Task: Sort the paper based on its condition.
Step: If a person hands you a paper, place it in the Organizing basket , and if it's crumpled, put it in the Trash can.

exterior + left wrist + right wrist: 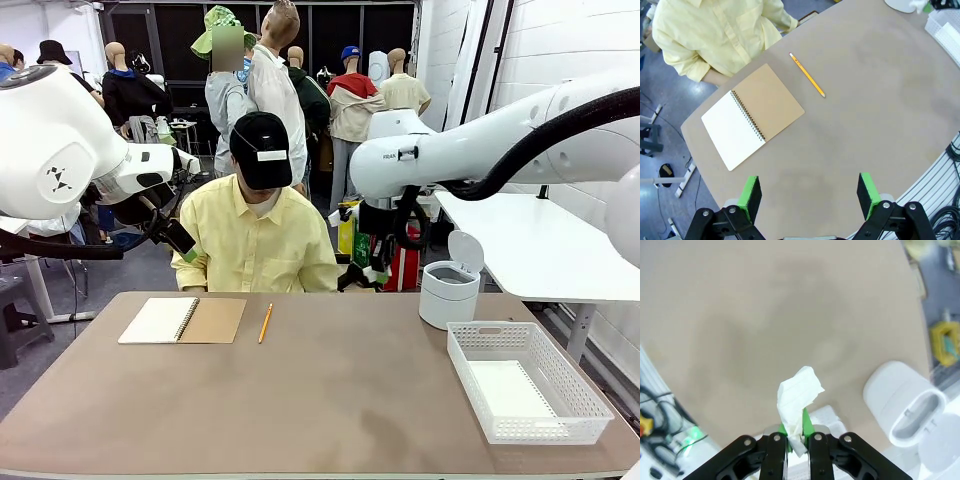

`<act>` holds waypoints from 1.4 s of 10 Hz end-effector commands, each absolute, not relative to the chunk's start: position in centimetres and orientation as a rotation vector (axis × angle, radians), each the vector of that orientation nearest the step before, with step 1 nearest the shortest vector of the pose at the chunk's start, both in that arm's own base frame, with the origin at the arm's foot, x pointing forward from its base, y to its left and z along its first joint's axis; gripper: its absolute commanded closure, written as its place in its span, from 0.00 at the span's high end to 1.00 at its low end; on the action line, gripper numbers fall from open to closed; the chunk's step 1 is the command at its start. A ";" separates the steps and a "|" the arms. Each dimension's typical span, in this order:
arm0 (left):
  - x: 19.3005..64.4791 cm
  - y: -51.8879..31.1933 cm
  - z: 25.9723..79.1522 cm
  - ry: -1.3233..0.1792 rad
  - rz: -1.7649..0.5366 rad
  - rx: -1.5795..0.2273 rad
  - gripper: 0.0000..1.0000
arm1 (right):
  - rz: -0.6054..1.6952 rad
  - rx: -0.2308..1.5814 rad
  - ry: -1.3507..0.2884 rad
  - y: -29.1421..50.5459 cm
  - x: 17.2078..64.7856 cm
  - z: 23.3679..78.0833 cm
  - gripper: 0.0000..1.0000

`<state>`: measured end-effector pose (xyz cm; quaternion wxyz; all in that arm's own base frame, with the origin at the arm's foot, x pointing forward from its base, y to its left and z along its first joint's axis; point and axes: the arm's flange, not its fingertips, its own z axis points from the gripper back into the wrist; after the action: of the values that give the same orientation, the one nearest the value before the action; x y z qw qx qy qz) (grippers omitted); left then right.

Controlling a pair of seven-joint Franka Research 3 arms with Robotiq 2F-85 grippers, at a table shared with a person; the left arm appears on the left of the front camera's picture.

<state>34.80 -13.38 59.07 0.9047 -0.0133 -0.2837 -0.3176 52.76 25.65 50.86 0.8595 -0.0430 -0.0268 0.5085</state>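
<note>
A crumpled piece of white paper (pixel 799 399) sticks up from my right gripper (pixel 796 434), which is shut on it, high above the brown table (pixel 765 315). Below and to the right of it stands the round white bin (pixel 910 410) with its lid open. A smooth flat sheet of paper (pixel 510 390) lies inside the white basket (pixel 585 408) at the table's right front. My left gripper (pixel 809 197) hangs open and holds nothing, well above the table's left side.
An open spiral notebook (pixel 180 320) with a brown cover and a yellow pencil (pixel 265 323) lie at the far left of the table. A person in a yellow shirt (pixel 258 245) sits at the far side. The white bin (pixel 448 292) stands behind the basket.
</note>
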 end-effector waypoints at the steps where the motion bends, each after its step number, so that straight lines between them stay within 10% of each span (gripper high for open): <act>1: 34.8 -13.3 59.1 -0.586 -0.652 -0.029 1.00 | 0.891 -0.268 -0.096 22.5 53.6 50.8 0.00; 14: 34.8 -13.3 59.1 -0.586 -0.652 -0.029 1.00 | 0.754 -0.496 -0.148 12.9 62.1 47.1 0.00</act>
<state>34.80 -13.39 59.06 0.9047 -0.0133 -0.2836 -0.3177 61.31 12.86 47.04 0.8984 -0.2222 -0.0620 0.3737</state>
